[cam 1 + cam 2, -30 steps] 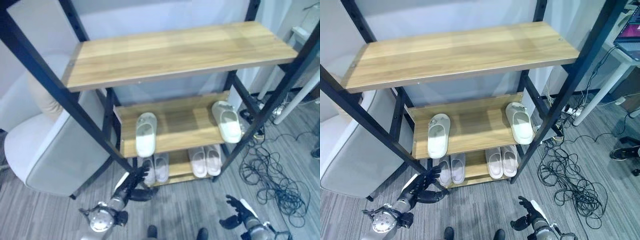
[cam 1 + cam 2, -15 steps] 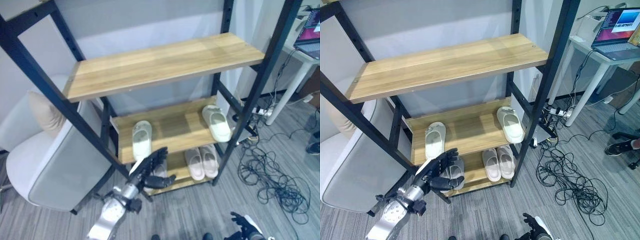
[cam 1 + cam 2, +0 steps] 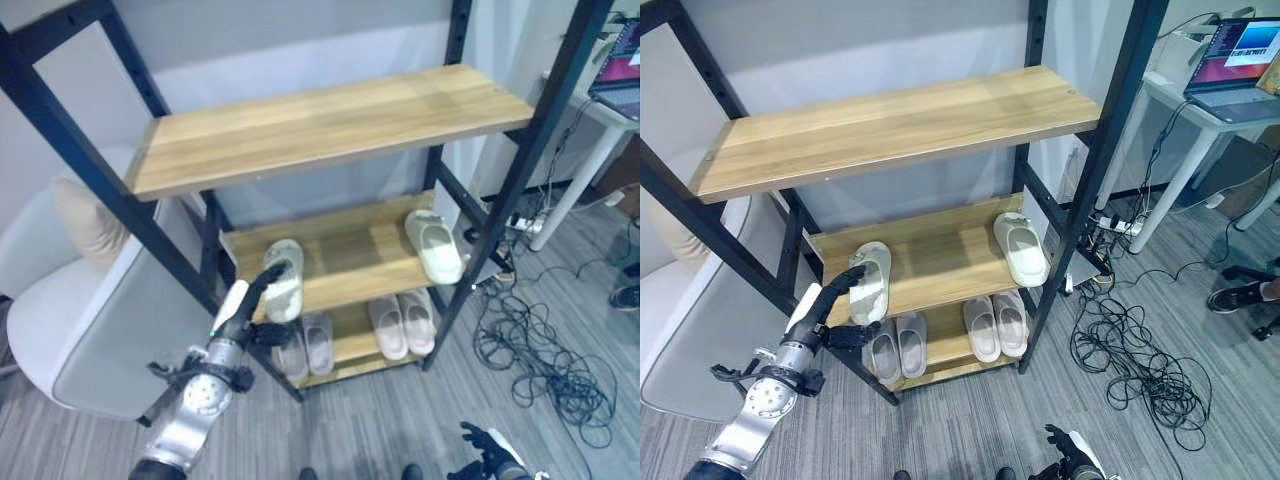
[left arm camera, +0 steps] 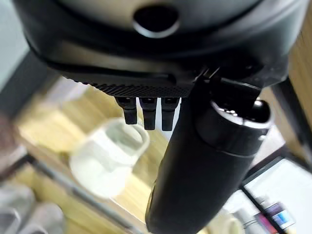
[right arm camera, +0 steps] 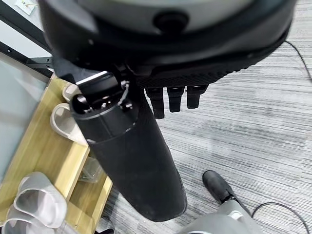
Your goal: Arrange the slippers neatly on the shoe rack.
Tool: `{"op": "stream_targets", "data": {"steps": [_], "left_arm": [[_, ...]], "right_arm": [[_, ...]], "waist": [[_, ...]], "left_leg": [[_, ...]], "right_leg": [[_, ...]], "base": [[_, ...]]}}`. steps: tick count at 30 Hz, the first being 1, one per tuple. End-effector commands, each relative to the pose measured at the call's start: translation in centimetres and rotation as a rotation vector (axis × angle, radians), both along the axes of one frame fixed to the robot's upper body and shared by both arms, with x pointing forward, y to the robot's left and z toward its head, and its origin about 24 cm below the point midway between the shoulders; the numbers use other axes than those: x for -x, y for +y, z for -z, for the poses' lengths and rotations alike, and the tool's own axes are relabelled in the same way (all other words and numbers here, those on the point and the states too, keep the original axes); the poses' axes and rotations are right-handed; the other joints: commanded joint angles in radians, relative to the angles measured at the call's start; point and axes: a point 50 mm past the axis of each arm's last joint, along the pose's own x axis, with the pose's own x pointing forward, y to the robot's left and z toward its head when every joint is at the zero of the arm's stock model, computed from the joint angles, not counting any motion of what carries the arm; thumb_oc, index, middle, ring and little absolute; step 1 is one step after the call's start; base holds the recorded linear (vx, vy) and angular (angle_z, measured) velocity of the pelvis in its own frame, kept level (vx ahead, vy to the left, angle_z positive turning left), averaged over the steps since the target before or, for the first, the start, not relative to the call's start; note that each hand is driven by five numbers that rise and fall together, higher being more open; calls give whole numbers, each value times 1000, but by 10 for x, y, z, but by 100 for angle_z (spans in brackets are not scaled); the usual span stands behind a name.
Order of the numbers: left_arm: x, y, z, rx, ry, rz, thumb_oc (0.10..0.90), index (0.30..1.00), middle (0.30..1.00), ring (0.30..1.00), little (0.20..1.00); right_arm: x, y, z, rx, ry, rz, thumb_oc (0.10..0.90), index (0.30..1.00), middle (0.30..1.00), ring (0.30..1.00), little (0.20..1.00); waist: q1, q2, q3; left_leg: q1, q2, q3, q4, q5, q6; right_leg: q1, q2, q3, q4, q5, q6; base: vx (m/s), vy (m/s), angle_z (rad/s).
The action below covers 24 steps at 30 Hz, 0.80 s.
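Slippers to be tidied sit apart on the middle shelf [image 3: 350,262]: the left slipper [image 3: 284,279] lies lengthwise front-to-back just past the left robot hand [image 3: 247,302], whose relaxed fingers hold nothing, while the right slipper [image 3: 434,246] lies well beyond it.

The left hand [image 3: 247,305], left of centre in the frame, covers part of the left side of the left slipper [image 3: 284,278] on the middle shelf [image 3: 350,255]; whether it touches that slipper cannot be told. The right hand [image 3: 484,447] is cut off by the bottom edge at lower right, too small to judge. The lowest pair at left [image 3: 307,346] is partly hidden behind the shelf's front edge. At the upper right corner a laptop [image 3: 1237,65] runs out of frame.
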Motion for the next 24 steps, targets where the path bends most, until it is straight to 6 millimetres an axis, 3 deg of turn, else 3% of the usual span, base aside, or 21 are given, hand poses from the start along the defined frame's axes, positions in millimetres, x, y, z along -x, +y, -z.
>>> {"op": "stream_targets", "data": {"steps": [1,13,16,24], "left_arm": [[-38,7,-70,-118,-344,-26,800,900,900,900,900],[-71,26,-110,-419,-477,-163,800,900,900,900,900],[-79,42,-131,-639,-504,-212,800,900,900,900,900],[-87,58,-146,-793,-489,-254,800,900,900,900,900]], "right_arm": [[-21,-5,-9,24,-77,-33,800,900,900,900,900],[-38,0,-15,30,-124,-60,800,900,900,900,900],[-43,1,-17,28,-144,-74,800,900,900,900,900],[-47,4,-19,21,-159,-99,800,900,900,900,900]], "waist": [[-32,-59,-13],[-54,-73,22],[-57,-81,27],[-62,-97,37]], "left_leg": [[-59,11,87,-10,-17,-35],[-151,12,91,-10,-6,-23],[-188,12,97,-10,1,-15],[-216,13,107,-10,3,-12]], "right_leg": [[41,-65,38,12,-129,67],[-96,-79,71,50,-108,75],[-157,-87,86,70,-100,78],[-203,-97,97,79,-89,84]], "base": [[-23,24,-4],[-64,18,-7],[-71,33,-7],[-26,16,-7]]}}
